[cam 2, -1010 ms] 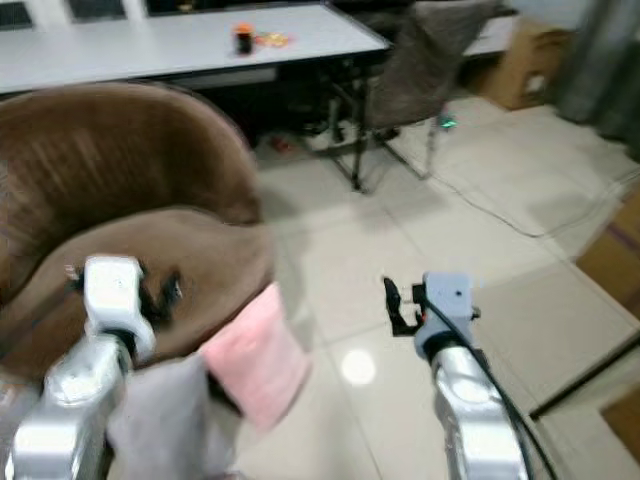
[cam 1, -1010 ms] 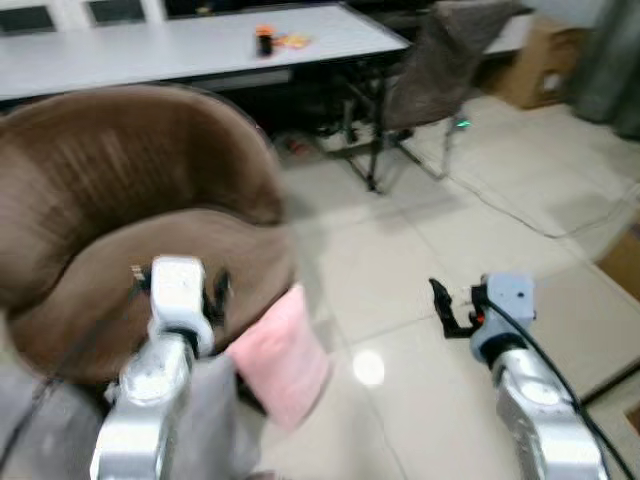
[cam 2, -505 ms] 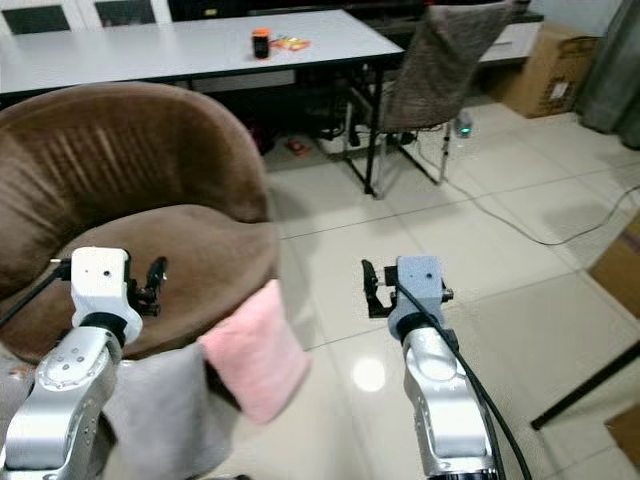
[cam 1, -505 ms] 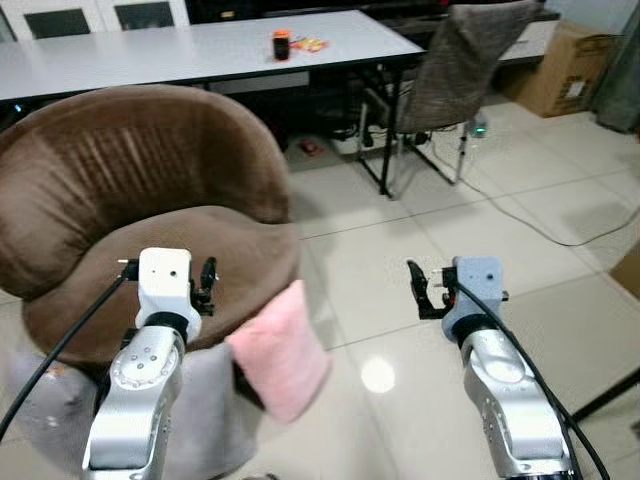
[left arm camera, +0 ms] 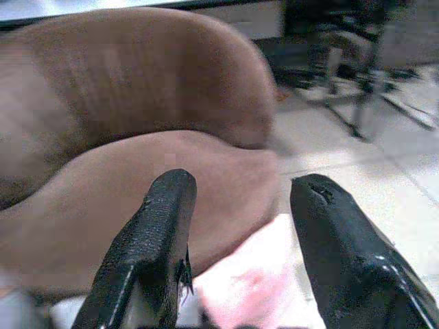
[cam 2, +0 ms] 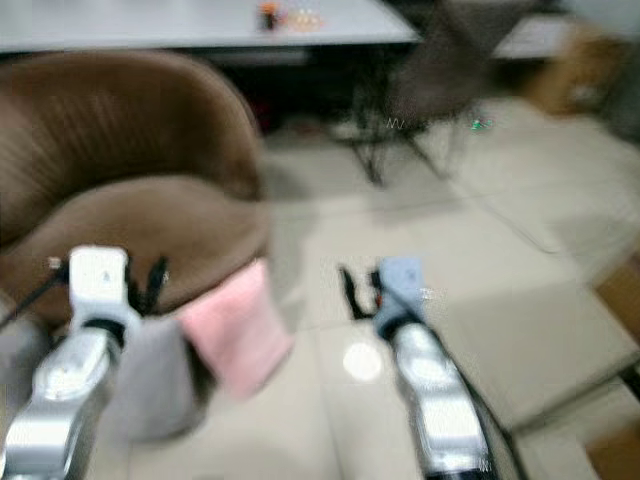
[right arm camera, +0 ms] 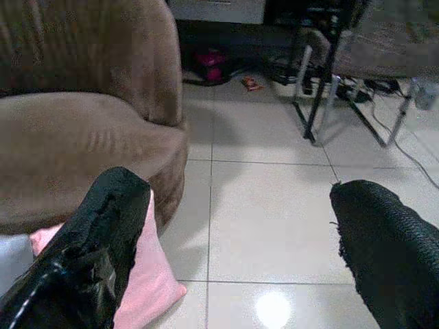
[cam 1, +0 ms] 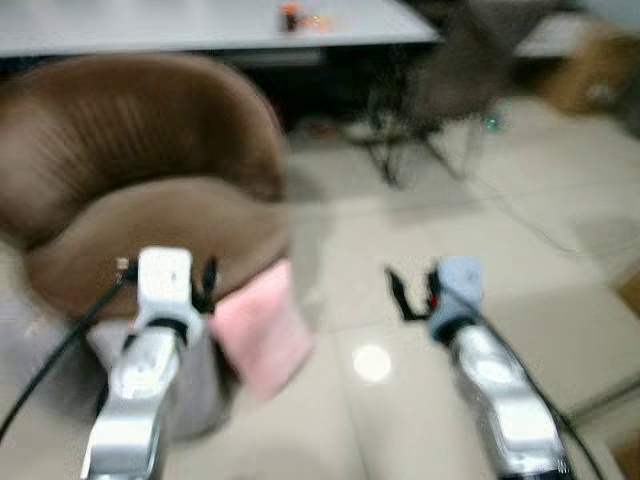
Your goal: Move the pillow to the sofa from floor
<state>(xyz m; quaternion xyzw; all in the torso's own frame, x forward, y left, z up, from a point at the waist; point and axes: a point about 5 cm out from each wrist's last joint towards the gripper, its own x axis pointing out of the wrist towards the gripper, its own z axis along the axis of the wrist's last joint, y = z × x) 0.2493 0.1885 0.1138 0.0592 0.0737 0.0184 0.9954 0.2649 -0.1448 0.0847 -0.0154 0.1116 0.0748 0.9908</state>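
Both tools are raised in front of the robot and hold nothing: the left tool (cam 1: 205,285) hangs over the front of the sofa (cam 1: 150,170) with its two black fingers (left arm camera: 147,240) spread apart, as the left wrist view makes plain, and the right tool (cam 1: 400,295) is out over the bare floor (cam 1: 480,250), its fingers (right arm camera: 103,233) spread wide in the right wrist view. The pink pillow (cam 1: 258,325) stands on edge on the floor, leaning against the front of the brown sofa seat, just beside the left tool and somewhat lower; whether a grey cushion (cam 2: 150,380) next to it touches it cannot be told through the blur. The head views are smeared, which suggests the robot is on the move, so the step in hand looks like the approach: closing on the pillow before any grasp. Nothing is gripped yet and the sofa seat is bare. Next, the robot would probably need to bend or lower an arm so that one tool's spread fingers straddle the pillow's upper edge, then pinch it firmly, since soft stuffing gives and can slip. The left tool seems the nearer choice. A white bench (cam 1: 200,25) stands well behind the sofa and plays no part.
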